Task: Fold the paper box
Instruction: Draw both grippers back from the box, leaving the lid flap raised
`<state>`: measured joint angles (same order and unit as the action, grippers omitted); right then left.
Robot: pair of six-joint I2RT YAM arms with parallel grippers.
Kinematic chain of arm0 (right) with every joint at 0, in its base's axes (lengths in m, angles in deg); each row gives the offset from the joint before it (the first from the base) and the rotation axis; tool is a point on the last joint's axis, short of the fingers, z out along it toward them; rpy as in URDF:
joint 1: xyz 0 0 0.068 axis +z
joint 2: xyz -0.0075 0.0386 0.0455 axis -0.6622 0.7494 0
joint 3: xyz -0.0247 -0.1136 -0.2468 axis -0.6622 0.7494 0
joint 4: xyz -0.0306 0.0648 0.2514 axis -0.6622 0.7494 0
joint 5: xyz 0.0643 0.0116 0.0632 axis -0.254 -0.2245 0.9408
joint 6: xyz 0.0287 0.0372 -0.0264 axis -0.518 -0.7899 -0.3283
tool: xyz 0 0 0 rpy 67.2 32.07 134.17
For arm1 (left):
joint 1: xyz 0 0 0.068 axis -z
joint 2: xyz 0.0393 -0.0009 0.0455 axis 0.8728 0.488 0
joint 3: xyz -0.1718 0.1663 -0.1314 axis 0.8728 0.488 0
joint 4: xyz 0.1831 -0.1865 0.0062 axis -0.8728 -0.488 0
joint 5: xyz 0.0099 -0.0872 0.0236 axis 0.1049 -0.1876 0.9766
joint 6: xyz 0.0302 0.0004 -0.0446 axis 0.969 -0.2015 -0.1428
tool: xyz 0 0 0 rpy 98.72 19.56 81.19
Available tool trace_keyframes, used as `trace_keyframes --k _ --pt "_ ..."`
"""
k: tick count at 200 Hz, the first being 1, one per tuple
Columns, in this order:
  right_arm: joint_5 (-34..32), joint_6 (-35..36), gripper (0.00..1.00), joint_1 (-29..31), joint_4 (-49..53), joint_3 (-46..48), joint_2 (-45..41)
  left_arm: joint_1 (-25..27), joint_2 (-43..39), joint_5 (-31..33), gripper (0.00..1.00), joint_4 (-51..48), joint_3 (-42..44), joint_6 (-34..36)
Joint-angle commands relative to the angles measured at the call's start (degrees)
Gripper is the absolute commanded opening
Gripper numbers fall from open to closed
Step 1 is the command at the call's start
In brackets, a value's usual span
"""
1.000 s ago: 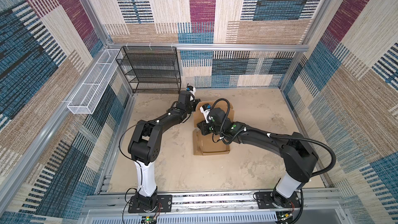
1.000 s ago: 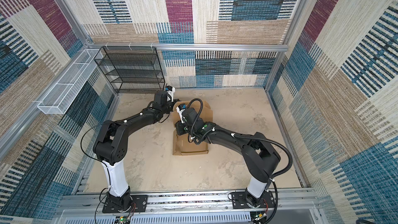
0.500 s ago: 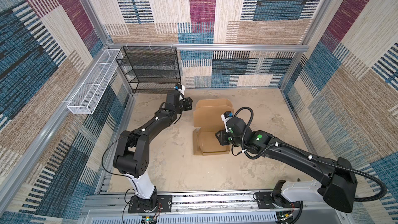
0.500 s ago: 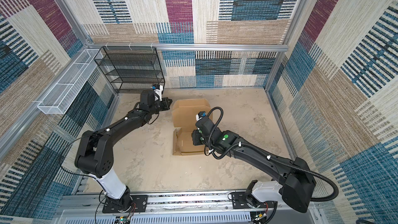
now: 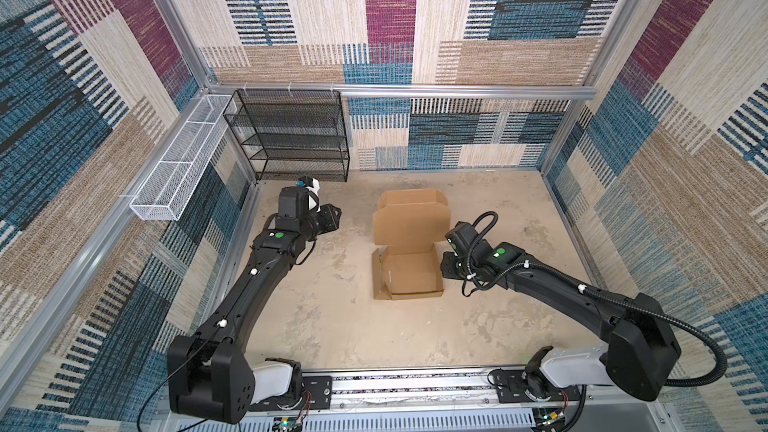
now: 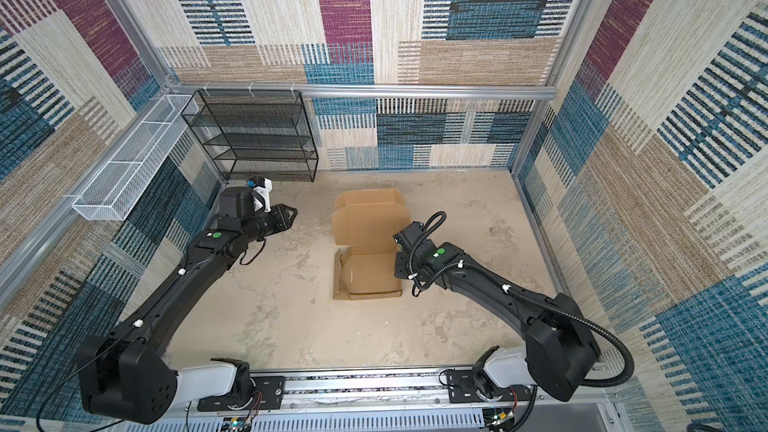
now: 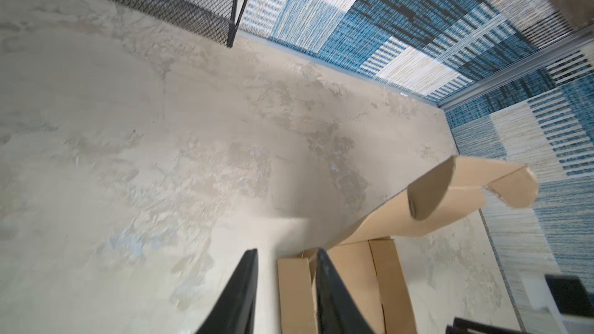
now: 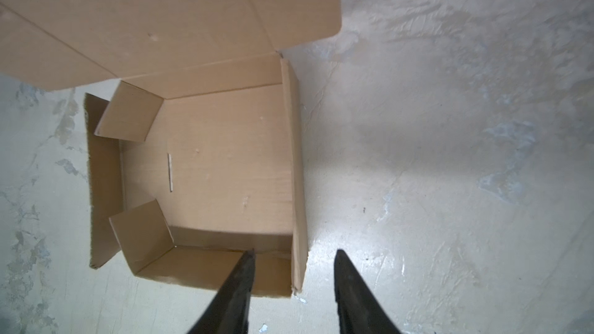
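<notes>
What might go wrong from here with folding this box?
The box has its left wall splayed outward and corner tabs leaning in; closing the lid now could trap them. The right gripper, open by the right wall, might crush it. Nothing holds the box; it may slide.

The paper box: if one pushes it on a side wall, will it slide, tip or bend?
It would probably slide easily: the paper box is shallow, empty, flat on the table. Its thin upright side wall may flex inward first. The lid stands curved, so likely floppy.
</notes>
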<state>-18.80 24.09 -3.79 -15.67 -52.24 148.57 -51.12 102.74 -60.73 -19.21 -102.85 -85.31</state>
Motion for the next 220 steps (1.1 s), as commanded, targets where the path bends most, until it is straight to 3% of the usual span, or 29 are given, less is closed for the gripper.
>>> trace_keyframes --k 1,43,76,161,220 --pt "3.71 3.28 0.45 -0.99 -4.33 0.20 2.55 -0.18 -2.17 -1.26 0.36 -9.73 1.49 2.14" --pt "5.53 4.56 0.44 -1.80 -9.36 0.86 7.19 -0.27 -6.32 -0.63 0.37 -13.40 6.50 2.19" --pt "5.01 5.37 0.38 -2.58 -11.75 1.46 9.47 -0.27 -6.50 -2.43 0.37 -14.65 9.45 1.67" --pt "5.30 6.69 0.25 -3.56 -15.66 1.41 14.29 0.08 -0.96 -6.85 0.35 -13.88 14.19 1.67" --pt "4.40 8.62 0.17 -3.69 -16.34 1.38 16.55 2.66 3.82 -10.25 0.36 -6.66 15.97 0.06"
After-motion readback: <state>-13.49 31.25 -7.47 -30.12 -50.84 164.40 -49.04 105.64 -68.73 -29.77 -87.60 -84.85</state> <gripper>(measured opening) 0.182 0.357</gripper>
